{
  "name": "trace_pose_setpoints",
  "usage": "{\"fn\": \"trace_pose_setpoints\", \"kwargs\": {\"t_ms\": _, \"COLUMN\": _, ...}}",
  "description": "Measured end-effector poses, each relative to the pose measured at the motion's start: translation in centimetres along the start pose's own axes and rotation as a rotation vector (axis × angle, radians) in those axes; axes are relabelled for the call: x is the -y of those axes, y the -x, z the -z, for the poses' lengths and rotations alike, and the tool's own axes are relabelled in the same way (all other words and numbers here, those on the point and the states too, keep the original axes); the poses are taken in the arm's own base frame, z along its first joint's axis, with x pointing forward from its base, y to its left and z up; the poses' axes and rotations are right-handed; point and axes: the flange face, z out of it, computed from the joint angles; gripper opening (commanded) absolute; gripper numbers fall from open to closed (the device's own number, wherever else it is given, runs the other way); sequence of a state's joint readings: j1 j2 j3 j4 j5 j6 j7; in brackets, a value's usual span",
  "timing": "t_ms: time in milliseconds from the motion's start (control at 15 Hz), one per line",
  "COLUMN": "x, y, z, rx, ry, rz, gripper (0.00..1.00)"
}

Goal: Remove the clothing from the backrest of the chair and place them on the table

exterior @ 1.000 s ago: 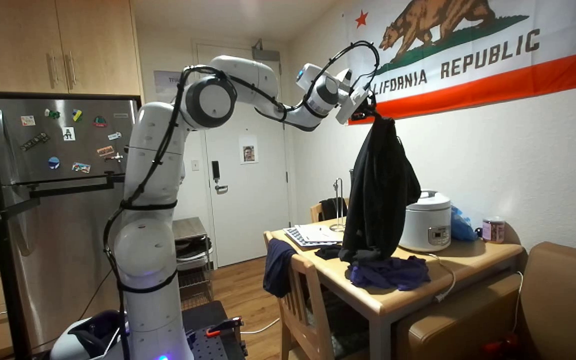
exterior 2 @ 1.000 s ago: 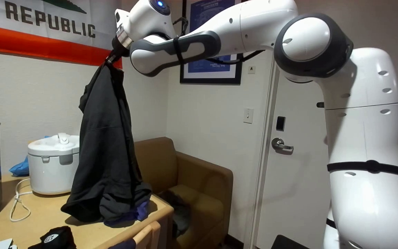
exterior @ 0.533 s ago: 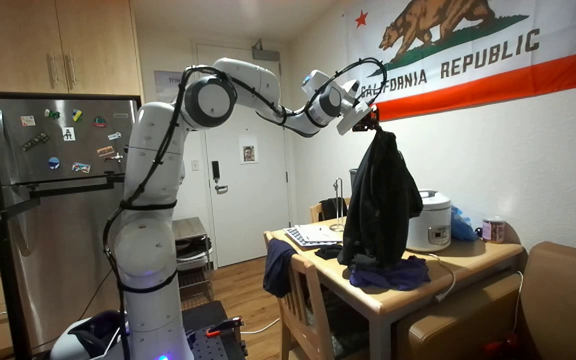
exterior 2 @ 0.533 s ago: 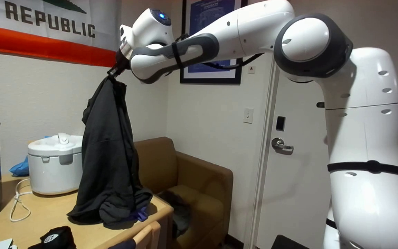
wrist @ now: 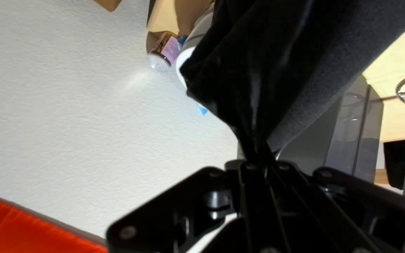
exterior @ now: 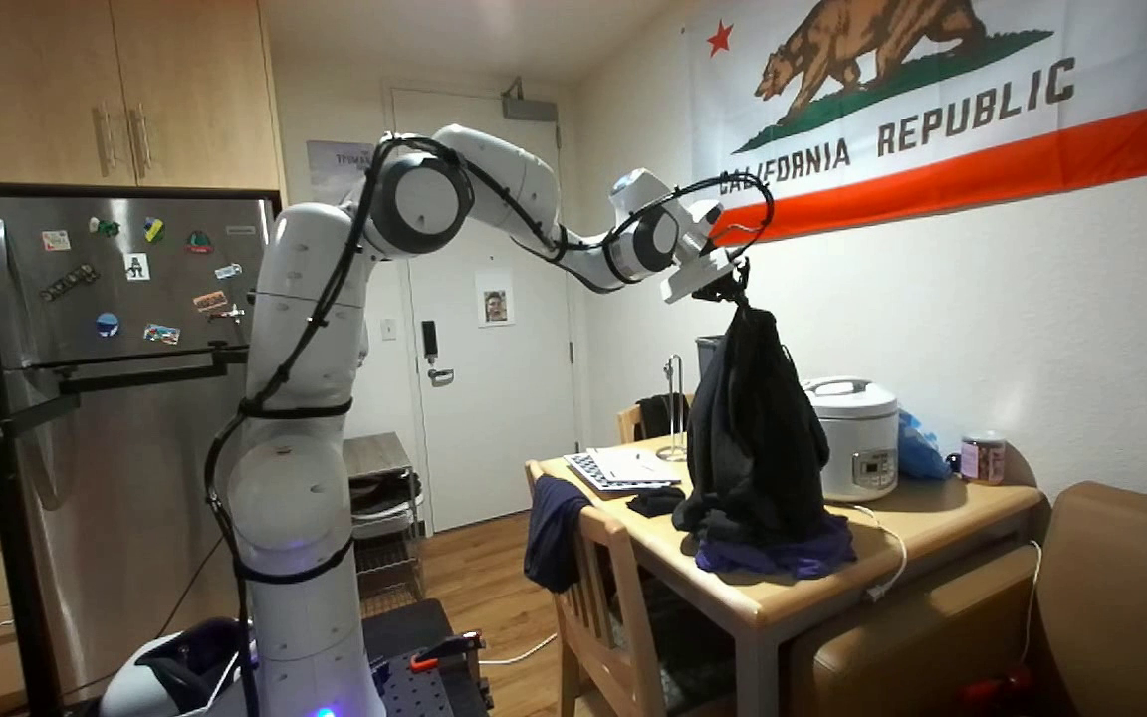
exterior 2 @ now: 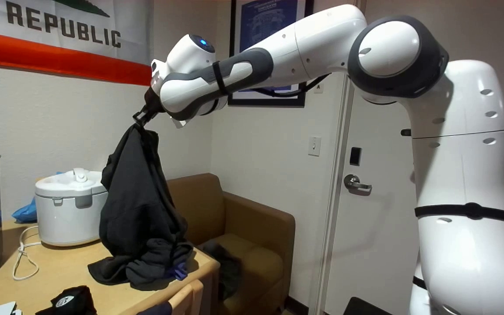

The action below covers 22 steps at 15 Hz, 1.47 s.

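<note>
While over the table (exterior: 942, 513), arm (exterior: 424, 194) arched, wrist (exterior: 655, 242) down-tilted, gripper (wrist: 257, 163) in tight pinch on black jacket (exterior: 758, 438).

I see a black jacket (exterior: 755, 438), a navy garment (exterior: 554, 533), a honey-blond table (exterior: 962, 510), a red-striped white flag (exterior: 962, 115).
</note>
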<state>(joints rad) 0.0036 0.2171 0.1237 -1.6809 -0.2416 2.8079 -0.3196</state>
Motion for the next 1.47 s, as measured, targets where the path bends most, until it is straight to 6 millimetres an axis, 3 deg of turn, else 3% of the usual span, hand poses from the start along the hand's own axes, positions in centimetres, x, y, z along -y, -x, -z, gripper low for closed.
{"fn": "trace_pose_setpoints", "kwargs": {"t_ms": 600, "x": 3.7, "y": 3.4, "z": -2.6, "rx": 0.065, "ry": -0.158, "rz": -0.061, "gripper": 0.02}}
{"fn": "trace_pose_setpoints", "kwargs": {"t_ms": 667, "x": 4.0, "y": 3.6, "z": -2.8, "rx": 0.073, "ry": -0.170, "rz": -0.068, "gripper": 0.29}}
{"fn": "trace_pose_setpoints", "kwargs": {"t_ms": 733, "x": 4.2, "y": 3.8, "z": -2.9, "rx": 0.083, "ry": -0.180, "rz": -0.075, "gripper": 0.30}}
{"fn": "trace_pose_setpoints", "kwargs": {"t_ms": 1000, "x": 4.1, "y": 4.2, "z": -2.9, "rx": 0.115, "ry": -0.197, "rz": -0.084, "gripper": 0.59}}
{"fn": "trace_pose_setpoints", "kwargs": {"t_ms": 1333, "x": 2.6, "y": 3.8, "z": -1.4, "rx": 0.111, "ry": -0.177, "rz": -0.091, "gripper": 0.96}}
{"fn": "trace_pose_setpoints", "kwargs": {"t_ms": 1467, "x": 2.1, "y": 3.6, "z": -0.6, "rx": 0.118, "ry": -0.171, "rz": -0.084, "gripper": 1.00}}
